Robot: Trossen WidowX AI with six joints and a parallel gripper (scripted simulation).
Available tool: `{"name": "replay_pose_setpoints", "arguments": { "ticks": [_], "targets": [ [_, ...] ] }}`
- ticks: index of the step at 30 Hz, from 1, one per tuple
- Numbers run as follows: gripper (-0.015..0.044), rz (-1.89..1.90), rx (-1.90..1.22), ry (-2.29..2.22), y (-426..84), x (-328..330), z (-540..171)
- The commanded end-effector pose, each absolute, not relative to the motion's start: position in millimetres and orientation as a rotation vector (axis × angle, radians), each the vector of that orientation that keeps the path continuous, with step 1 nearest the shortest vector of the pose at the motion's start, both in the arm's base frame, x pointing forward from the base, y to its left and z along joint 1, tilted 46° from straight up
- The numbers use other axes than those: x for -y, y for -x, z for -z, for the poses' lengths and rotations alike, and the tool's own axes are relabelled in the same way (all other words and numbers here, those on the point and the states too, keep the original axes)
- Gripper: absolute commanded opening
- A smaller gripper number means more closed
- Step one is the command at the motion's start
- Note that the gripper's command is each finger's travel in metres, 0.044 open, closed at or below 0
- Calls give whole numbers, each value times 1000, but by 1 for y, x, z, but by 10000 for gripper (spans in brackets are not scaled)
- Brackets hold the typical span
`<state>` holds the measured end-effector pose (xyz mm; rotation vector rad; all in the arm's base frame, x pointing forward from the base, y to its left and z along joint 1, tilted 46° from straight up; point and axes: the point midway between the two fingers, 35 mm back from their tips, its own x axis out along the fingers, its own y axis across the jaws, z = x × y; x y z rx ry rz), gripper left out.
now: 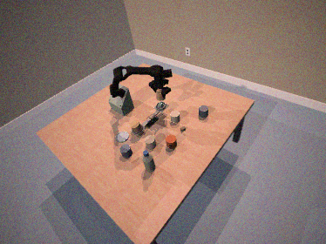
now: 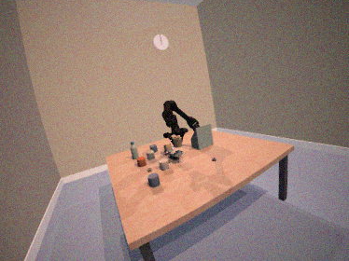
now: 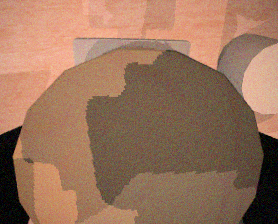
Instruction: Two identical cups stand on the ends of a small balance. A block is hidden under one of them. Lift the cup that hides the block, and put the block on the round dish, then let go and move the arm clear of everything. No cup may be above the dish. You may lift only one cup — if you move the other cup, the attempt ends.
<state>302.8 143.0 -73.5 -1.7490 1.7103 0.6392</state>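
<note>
Claw [image 1: 159, 91] [image 2: 177, 139] [image 3: 134, 125] grasps tan round cup [image 1: 160, 96] [image 2: 177, 142] [image 3: 165, 125], lifted off grey metallic balance [image 1: 151, 122] [image 2: 175, 156] [image 3: 81, 52]; cup set-down and block transfer to flat white dish [image 1: 123, 136], top view's 7-8 o'clock, remain.

Top view: set high above the wooden table [image 1: 187, 174] [image 2: 252, 168] [image 3: 30, 100], looking steeply down from well back, facing a room corner; whole tabletop in frame. Exterior view: farther off and lower, slightly above table height, facing the wall with a round clock [image 2: 160, 42]; it shares tabletop and black arm [image 1: 137, 71] [image 2: 171, 116] with the top view. Wrist view: very close, looking past a tan cup [image 1: 160, 94] [image 2: 176, 141] [image 3: 165, 130] onto the tabletop.
</note>
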Motion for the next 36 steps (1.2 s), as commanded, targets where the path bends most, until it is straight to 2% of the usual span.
{"name": "replay_pose_setpoints", "arguments": {
  "ticks": [1, 18, 36],
  "targets": [
    [0, -649, -1712, 1751, -290, -149, 96],
    [0, -651, -1704, 1745, -221, -149, 203],
    [0, -649, -1705, 1746, -223, -119, 234]
  ]
}}
